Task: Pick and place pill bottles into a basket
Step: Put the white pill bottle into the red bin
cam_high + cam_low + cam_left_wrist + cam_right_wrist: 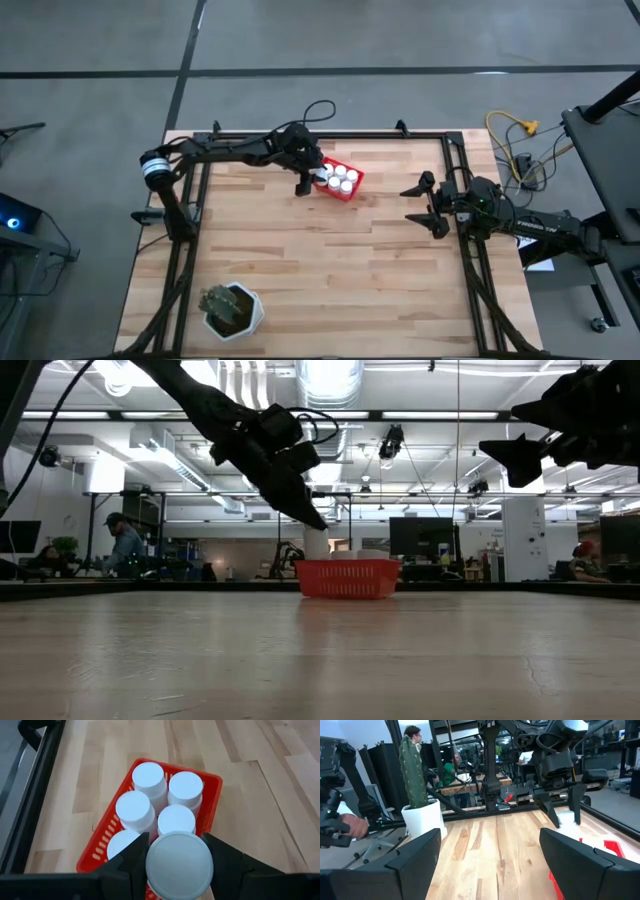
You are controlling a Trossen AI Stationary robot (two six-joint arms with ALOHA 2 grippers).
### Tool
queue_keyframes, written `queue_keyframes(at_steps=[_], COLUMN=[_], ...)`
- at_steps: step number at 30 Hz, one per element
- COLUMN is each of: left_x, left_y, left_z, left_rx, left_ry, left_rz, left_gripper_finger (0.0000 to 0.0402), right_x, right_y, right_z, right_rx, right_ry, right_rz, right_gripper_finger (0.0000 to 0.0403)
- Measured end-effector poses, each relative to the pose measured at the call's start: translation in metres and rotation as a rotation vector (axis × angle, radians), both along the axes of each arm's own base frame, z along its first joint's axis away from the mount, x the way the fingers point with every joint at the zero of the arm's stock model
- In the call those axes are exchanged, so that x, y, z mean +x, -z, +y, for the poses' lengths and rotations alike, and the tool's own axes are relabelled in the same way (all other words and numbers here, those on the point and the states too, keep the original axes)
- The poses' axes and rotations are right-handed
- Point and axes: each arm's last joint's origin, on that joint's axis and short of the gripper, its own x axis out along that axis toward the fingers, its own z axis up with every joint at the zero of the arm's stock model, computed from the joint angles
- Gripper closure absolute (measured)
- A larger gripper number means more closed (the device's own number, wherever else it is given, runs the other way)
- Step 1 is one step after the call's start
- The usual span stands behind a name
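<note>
From above, my left gripper (305, 183) hangs at the near-left corner of the red basket (345, 192), which sits toward the far side of the table (330, 270); white pill bottles (340, 178) stand packed inside it. My right gripper (424, 205) waits over the right side of the table, well apart from the basket, its fingers spread wide with nothing between them. A white plant pot (233, 310) stands at the near-left corner. From table height, my left gripper (312, 520) reaches down from above and holds a white bottle (317, 544) upright just above the basket's (347, 578) left end. Through my left wrist camera, my two fingers (131, 857) are clamped on either side of one bottle (179, 865), its cap facing up, and five more bottles (149, 776) stand in the basket (216, 787) beyond it. Through my right wrist camera, my fingers (412, 857) stand far apart, and across the table I see the left gripper (565, 810) above the basket (612, 847), with the cactus pot (422, 817) off to the side.
</note>
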Motion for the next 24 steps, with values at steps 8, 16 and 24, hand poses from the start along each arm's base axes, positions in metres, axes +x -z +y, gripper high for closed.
queue_keyframes(at_steps=[8,16,24], left_x=[0.009,0.009,0.007], left_y=[0.005,0.006,0.011], left_z=[0.004,0.004,0.003], left_rx=[-0.009,-0.009,-0.014], left_ry=[0.002,0.003,0.001], left_rz=[0.009,0.008,0.021], left_gripper_finger=[0.0261,0.0261,0.0261], right_x=[0.0,0.0,0.0], right_y=[0.0,0.001,0.001], right_z=[0.0,0.0,0.0], right_rx=[0.005,0.006,0.006], right_ry=[0.0,0.0,0.0], right_rz=[0.002,0.014,0.014], right_gripper_finger=[0.0076,0.0076,0.0076])
